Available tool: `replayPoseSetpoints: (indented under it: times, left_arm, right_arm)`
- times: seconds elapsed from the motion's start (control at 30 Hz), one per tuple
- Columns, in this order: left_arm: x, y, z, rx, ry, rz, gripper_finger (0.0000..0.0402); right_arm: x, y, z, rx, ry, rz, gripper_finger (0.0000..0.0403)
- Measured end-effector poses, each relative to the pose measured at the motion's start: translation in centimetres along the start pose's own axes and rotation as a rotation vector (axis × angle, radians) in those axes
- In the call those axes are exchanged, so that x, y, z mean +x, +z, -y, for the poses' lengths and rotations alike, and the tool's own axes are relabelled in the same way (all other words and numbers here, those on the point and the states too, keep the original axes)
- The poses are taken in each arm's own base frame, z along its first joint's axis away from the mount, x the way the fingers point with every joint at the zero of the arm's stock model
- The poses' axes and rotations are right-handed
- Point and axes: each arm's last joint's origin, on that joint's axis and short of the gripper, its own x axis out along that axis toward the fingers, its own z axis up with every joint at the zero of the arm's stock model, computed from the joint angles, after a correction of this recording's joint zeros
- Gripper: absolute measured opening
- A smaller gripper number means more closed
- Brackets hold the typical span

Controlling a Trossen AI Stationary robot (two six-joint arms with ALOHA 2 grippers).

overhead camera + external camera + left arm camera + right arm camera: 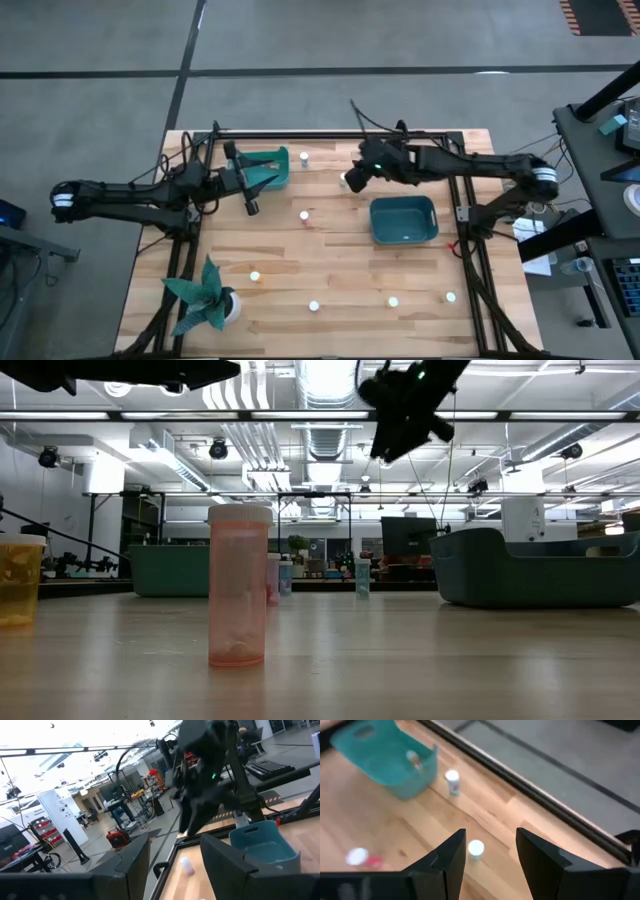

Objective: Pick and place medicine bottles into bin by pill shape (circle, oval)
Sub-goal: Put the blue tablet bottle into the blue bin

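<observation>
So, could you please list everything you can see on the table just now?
bottles: seven seen from above, white, scattered over the table; one lies under the right gripper
trays: two, teal, one back left, one right of middle
plant: one, teal paper, white pot, front left corner
table: one, pale wood, black frame
left gripper: open, beside the back-left tray
right gripper: open, above the back middle
</observation>
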Motion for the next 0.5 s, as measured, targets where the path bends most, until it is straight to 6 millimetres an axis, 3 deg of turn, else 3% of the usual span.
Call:
replayPoseSetpoints:
  times: [0.3, 0.5]
  left_arm:
    - [-0.1, 0.0, 0.0, 0.002, 0.002, 0.001, 0.016]
    - [0.0, -0.1, 0.0, 0.004, 0.002, -0.001, 0.016]
  right_arm:
    - [4.4, 1.0, 1.0, -0.024, 0.044, -0.266, 0.0164]
    - [6.0, 1.4, 1.8, -0.014, 0.003, -0.335, 0.0164]
